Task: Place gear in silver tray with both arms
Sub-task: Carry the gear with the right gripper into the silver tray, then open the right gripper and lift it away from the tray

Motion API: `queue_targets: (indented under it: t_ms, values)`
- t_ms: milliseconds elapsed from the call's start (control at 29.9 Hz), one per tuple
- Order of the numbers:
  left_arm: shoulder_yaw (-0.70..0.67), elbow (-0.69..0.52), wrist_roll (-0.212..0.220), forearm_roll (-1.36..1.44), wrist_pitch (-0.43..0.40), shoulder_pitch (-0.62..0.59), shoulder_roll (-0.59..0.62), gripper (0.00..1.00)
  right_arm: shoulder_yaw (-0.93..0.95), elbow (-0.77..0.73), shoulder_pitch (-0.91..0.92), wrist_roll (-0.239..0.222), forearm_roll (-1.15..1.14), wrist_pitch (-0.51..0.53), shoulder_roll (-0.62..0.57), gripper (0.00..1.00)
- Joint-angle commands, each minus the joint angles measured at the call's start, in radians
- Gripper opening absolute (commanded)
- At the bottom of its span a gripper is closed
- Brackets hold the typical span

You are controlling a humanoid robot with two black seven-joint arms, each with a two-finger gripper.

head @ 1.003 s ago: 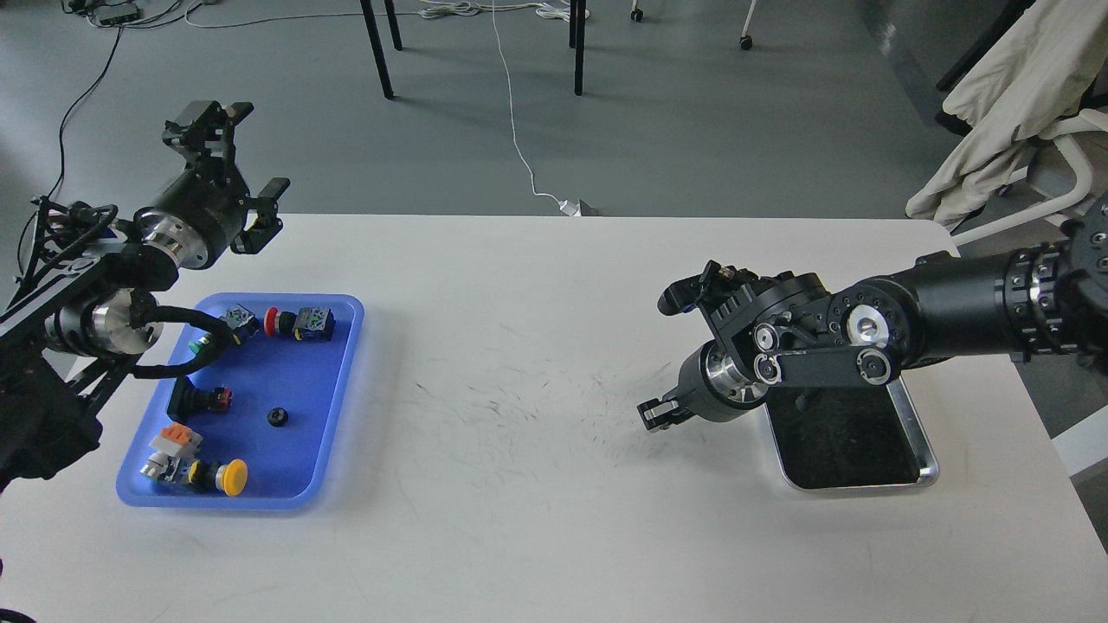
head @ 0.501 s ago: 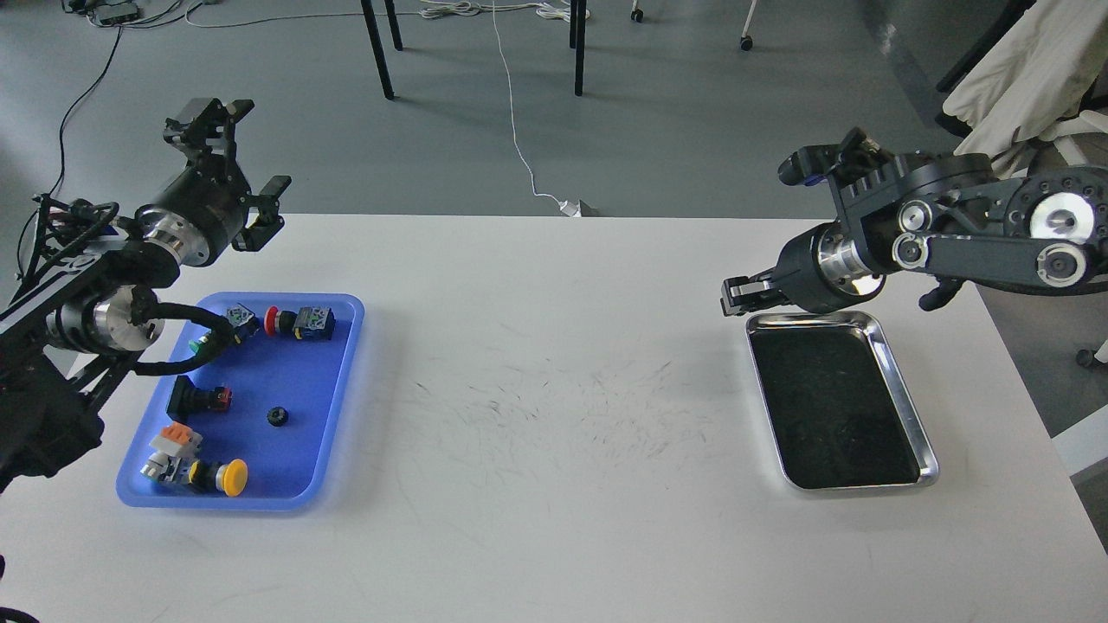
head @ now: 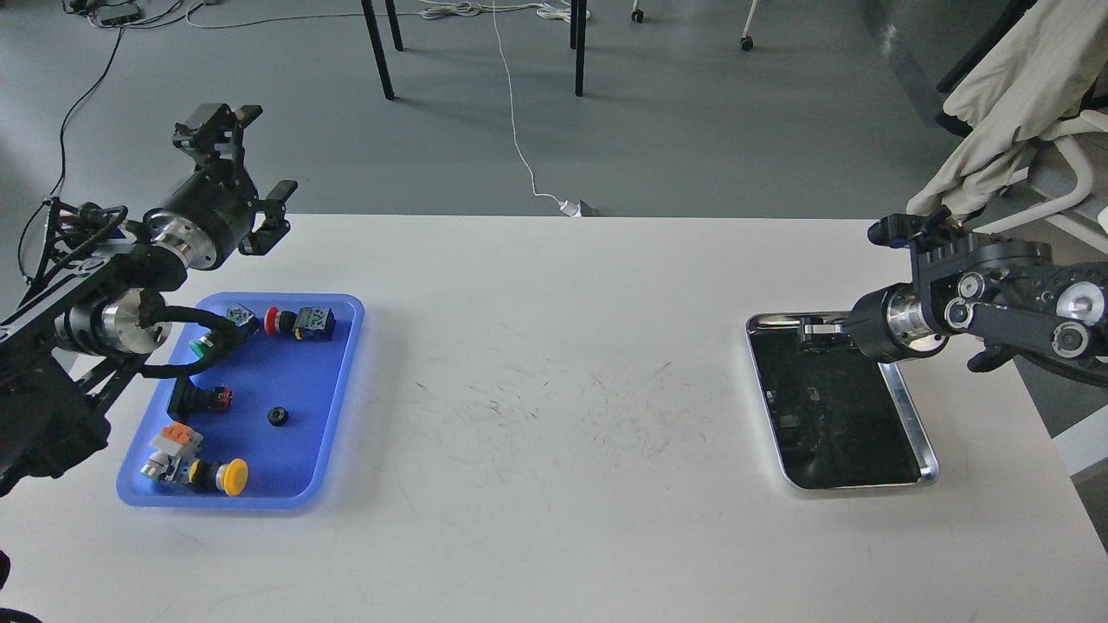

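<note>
The gear [head: 277, 417] is small, black and round, and lies in the blue plastic tray [head: 333, 407] at the table's left. The silver tray [head: 914, 414] stands at the right, and no gear shows in its dark base. My left gripper [head: 246, 159] is open and empty, held high above the table's far left corner, behind the blue tray. My right gripper [head: 853, 281] is open and empty, and its lower finger [head: 815, 330] hangs over the silver tray's far end.
The blue tray also holds several push buttons and switches, among them a yellow-capped one [head: 232, 476] and a red one [head: 272, 321]. The white table [head: 554, 363] shows scuff marks at its middle. Chair legs and cables stand on the floor beyond.
My right arm has swung from the table's middle up and to the right, then down over the silver tray's far end. My left gripper has shifted slightly right.
</note>
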Motion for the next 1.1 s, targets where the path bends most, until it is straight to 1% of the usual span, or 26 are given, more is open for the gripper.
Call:
queue_targets:
  t_ms: [0,167,201,267,334,368,401,435,468,635,702,802,936,1003,1070]
  values:
    - [0.000,0.000,0.000,0.000,0.000,0.000,0.000,0.98,0.002,-0.047,-0.020,0.001,0.000,-0.001,0.031,0.04]
    - [0.000,0.000,0.000,0.000,0.000,0.000,-0.002,0.98,0.002,-0.075,-0.045,0.001,0.000,-0.001,0.052,0.07]
    - [0.000,0.000,0.000,0.000,0.000,0.000,-0.002,0.98,0.002,-0.073,-0.045,0.001,0.000,-0.001,0.057,0.10]
    - [0.002,0.000,0.000,0.000,0.000,0.000,0.000,0.98,0.006,-0.073,-0.043,0.001,0.002,-0.003,0.062,0.20]
    - [0.002,0.002,0.000,0.000,0.000,0.000,0.000,0.98,0.015,-0.073,-0.045,0.001,0.003,-0.003,0.060,0.36]
    - [0.002,0.002,0.000,0.000,0.000,0.000,0.000,0.98,0.018,-0.073,-0.045,0.001,0.005,-0.003,0.062,0.47]
    - [0.002,0.002,0.000,0.000,0.000,0.000,0.001,0.98,0.026,-0.073,-0.045,0.001,0.005,-0.003,0.062,0.70]
    - [0.003,0.002,0.000,0.000,0.000,-0.002,0.001,0.98,0.037,-0.072,-0.043,0.000,0.008,-0.003,0.060,0.89]
    - [0.002,0.002,0.000,0.000,0.000,0.000,0.001,0.98,0.054,-0.066,-0.040,0.000,0.011,-0.003,0.060,0.92]
    - [0.003,0.012,0.000,0.002,0.000,-0.003,0.003,0.98,0.158,-0.056,-0.028,0.000,0.015,0.007,0.043,0.93]
    - [0.003,0.017,0.000,0.002,0.000,-0.006,0.006,0.98,0.228,-0.046,-0.025,0.000,0.017,0.008,0.014,0.93]
    - [0.005,0.017,0.003,0.015,0.000,-0.009,0.011,0.98,0.383,-0.007,-0.025,0.000,0.018,0.014,-0.070,0.94]
    - [0.000,0.015,0.009,0.058,0.000,-0.011,0.021,0.98,0.651,0.072,-0.052,0.000,0.035,0.060,-0.186,0.94]
    - [0.000,0.009,0.012,0.069,0.000,-0.012,0.035,0.98,0.773,0.105,-0.088,0.001,0.134,0.060,-0.228,0.94]
    - [0.002,0.003,0.017,0.074,-0.001,-0.014,0.055,0.98,0.878,0.109,-0.118,0.003,0.312,0.059,-0.251,0.94]
